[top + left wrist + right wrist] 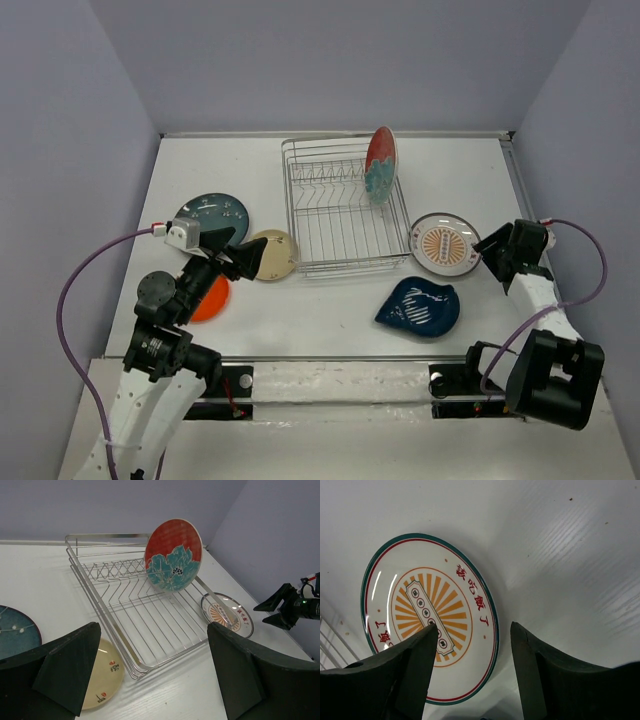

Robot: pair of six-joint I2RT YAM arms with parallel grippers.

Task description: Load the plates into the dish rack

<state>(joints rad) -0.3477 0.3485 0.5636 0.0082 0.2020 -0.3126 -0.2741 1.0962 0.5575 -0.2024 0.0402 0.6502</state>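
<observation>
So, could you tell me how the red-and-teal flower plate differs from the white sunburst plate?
The flower plate stands on edge inside the dish rack; the sunburst plate lies flat on the table, just right of the rack. The flower plate is red with a teal bloom; the sunburst plate is white with orange rays and a teal rim. Both are round.
</observation>
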